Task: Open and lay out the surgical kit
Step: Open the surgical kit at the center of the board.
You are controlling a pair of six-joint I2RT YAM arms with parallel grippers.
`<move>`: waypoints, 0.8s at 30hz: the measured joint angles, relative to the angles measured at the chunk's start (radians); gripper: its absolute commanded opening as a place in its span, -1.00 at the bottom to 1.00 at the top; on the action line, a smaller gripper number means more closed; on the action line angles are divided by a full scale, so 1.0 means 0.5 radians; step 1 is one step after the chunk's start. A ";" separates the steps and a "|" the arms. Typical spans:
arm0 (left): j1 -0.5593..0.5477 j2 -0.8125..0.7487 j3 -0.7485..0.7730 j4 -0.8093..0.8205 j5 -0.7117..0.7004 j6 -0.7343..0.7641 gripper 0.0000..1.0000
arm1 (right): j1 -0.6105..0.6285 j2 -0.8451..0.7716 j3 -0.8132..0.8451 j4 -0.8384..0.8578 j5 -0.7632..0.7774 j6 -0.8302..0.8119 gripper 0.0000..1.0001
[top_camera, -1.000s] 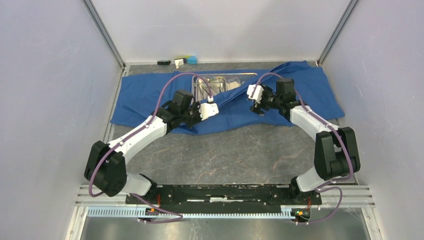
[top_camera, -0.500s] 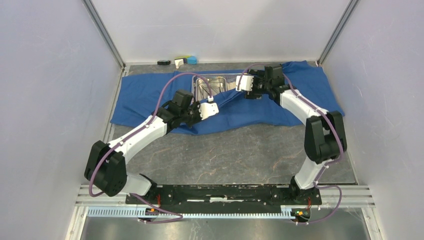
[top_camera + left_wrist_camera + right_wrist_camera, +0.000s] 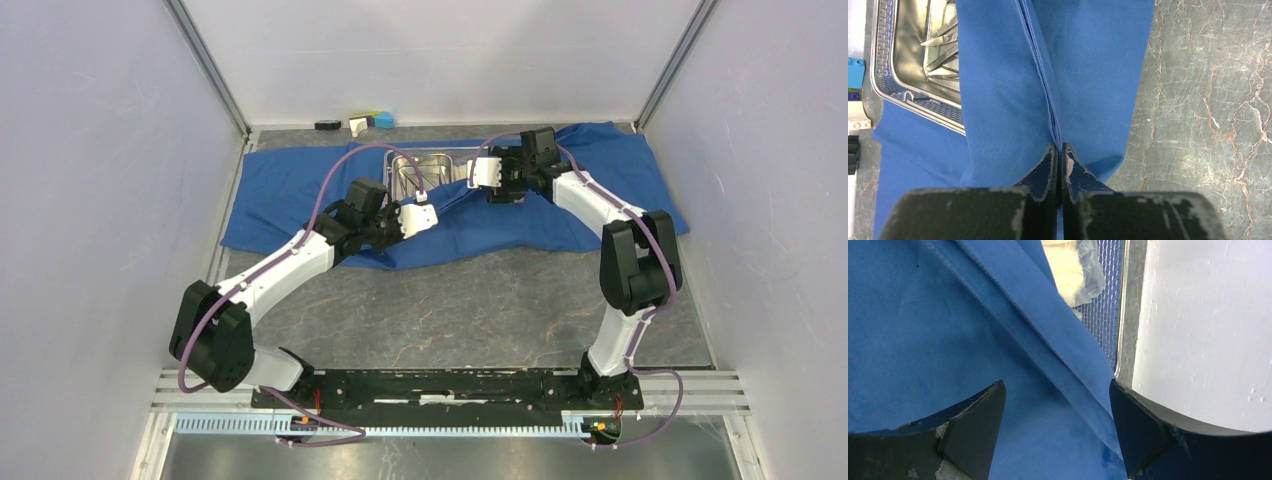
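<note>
The blue cloth wrap (image 3: 300, 185) lies spread across the far side of the table, one flap still folded over the right part of the steel mesh tray (image 3: 408, 176). My left gripper (image 3: 424, 199) is shut on the flap's hemmed edge (image 3: 1045, 90), in front of the tray. In the left wrist view the tray (image 3: 908, 97) shows slim metal instruments (image 3: 940, 42) in its inner pan. My right gripper (image 3: 481, 180) is open over the cloth (image 3: 948, 325) at the tray's right end, holding nothing. A clear packet (image 3: 1073, 270) lies on the mesh (image 3: 1105, 315) beside the hem.
Small objects, one blue, one white and one black, lie at the back wall (image 3: 352, 123) behind the tray. The white back wall (image 3: 1208, 330) stands right behind the tray's rim. Grey marbled table (image 3: 1208, 100) lies in front of the cloth.
My right arm has shifted a little back over the cloth at the tray's right end. My left gripper has stayed put, holding the cloth flap.
</note>
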 measured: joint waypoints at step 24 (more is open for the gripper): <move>0.000 0.014 0.019 -0.003 -0.030 0.033 -0.95 | 0.083 0.276 0.262 0.003 0.293 -0.206 0.58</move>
